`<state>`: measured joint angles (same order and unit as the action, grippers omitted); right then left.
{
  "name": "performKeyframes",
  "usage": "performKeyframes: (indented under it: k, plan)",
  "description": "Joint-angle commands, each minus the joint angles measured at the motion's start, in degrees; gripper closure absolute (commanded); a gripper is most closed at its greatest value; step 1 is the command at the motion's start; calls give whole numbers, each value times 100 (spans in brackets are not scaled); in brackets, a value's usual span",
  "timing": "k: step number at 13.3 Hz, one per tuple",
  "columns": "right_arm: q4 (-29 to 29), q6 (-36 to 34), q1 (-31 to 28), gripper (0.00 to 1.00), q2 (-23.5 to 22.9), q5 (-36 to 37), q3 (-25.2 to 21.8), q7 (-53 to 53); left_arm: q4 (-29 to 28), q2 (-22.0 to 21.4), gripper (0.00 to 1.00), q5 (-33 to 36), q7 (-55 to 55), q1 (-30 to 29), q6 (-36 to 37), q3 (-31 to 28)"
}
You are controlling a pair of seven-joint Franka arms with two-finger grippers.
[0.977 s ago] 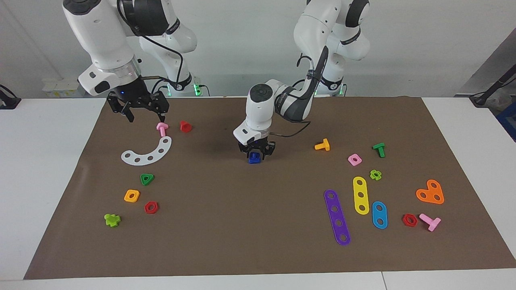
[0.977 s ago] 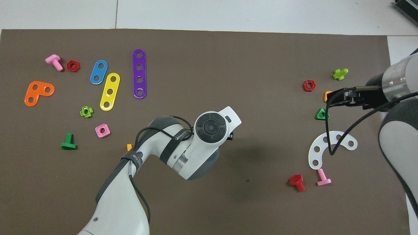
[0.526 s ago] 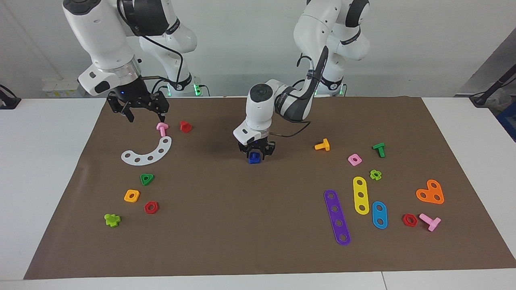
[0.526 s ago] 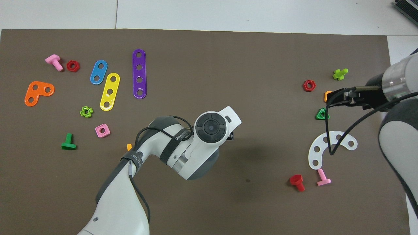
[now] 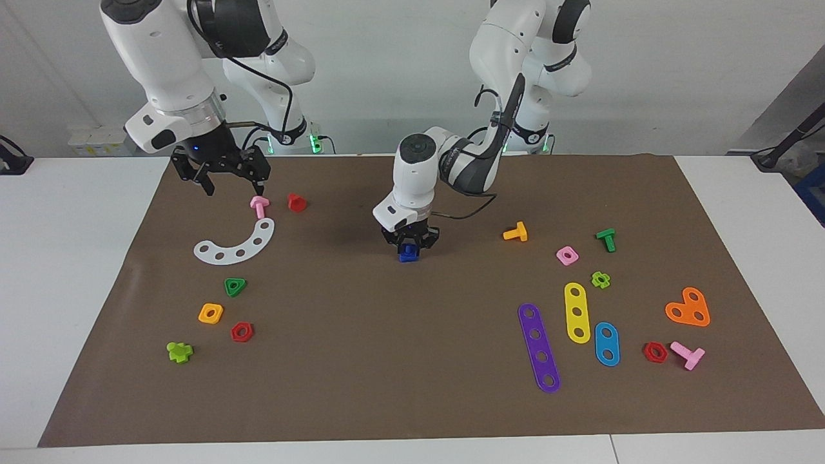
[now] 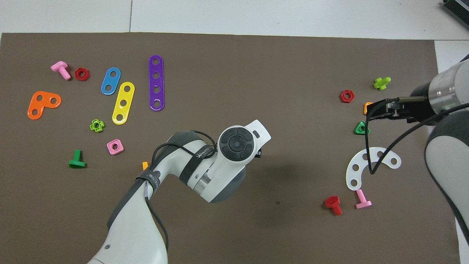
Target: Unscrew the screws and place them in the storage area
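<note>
My left gripper [image 5: 408, 247] stands low over the middle of the mat, fingers shut around a small blue screw [image 5: 407, 255] that rests on the paper. I cannot tell its head from any nut on it. In the overhead view the left arm's wrist [image 6: 236, 143] hides it. The storage area [image 5: 229, 308] is bare mat among the green triangular nut [image 5: 235, 286], orange square nut [image 5: 211, 313] and red hexagonal nut [image 5: 242, 332]. My right gripper [image 5: 232, 187] hangs open and empty over the mat beside a pink screw [image 5: 259, 205]; it also shows in the overhead view [image 6: 379, 110].
A white curved strip [image 5: 236, 245] and a red screw [image 5: 296, 202] lie near the right gripper. A light green cross piece [image 5: 179, 352] lies by the storage area. Toward the left arm's end lie coloured strips [image 5: 539, 347], an orange screw [image 5: 515, 232], nuts and an orange plate [image 5: 688, 308].
The left gripper has closed further on the blue screw. The right arm has not moved.
</note>
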<state>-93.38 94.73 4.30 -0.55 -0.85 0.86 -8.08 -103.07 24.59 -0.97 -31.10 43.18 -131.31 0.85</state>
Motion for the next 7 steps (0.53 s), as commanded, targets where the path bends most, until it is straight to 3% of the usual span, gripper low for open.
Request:
performKeyframes:
  k: [1,4,7]
  plan:
    - [4,-69,-70,0,46,-161,11,157,-109,-77,93,124,-45,42,-35,-32]
    - [4,-77,-70,0,46,-161,19,166,31,-60,99,115,-45,15,105,-32]
    - [-31,-104,-8,0,64,-144,37,175,767,10,100,36,-54,-2,981,-32]
